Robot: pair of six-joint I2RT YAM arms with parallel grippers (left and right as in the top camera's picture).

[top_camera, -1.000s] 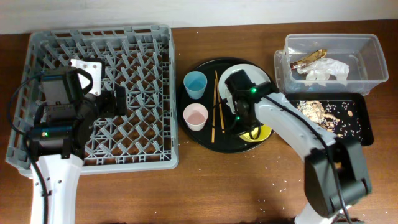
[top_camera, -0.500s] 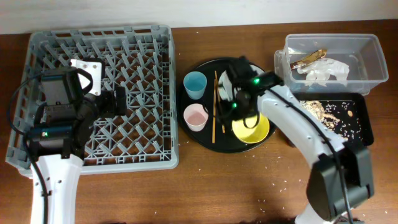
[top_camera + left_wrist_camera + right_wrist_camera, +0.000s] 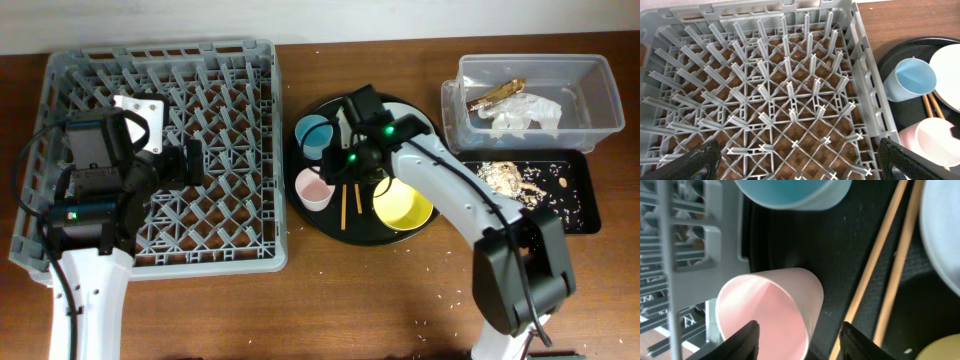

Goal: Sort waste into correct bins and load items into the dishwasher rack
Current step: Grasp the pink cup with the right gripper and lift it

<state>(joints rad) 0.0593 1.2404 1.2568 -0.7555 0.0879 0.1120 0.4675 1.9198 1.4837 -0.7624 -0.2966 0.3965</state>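
Note:
The grey dishwasher rack [image 3: 160, 60] fills the left of the table, and my left gripper [image 3: 805, 165] hangs open over its pegs [image 3: 790, 90], holding nothing. A round black tray [image 3: 330, 228] carries the light-blue cup [image 3: 313, 133], pink cup [image 3: 312, 190], chopsticks [image 3: 345, 205], yellow bowl [image 3: 403, 203] and pale plate [image 3: 405, 112]. My right gripper [image 3: 802, 342] is open low over the pink cup [image 3: 770, 305]. One fingertip [image 3: 747, 340] is over its mouth and the other lies outside its wall, beside the chopsticks [image 3: 890, 255].
The clear tub [image 3: 590, 95] at the back right holds the Nescafe wrapper [image 3: 497, 93] and white tissue [image 3: 522, 114]. The shallow black tray [image 3: 585, 200] below it holds food scraps [image 3: 505, 175]. Crumbs dot the wooden table.
My right gripper has swung left from over the yellow bowl to the pink cup, and its jaws have gone from shut to open. The left arm has stayed still.

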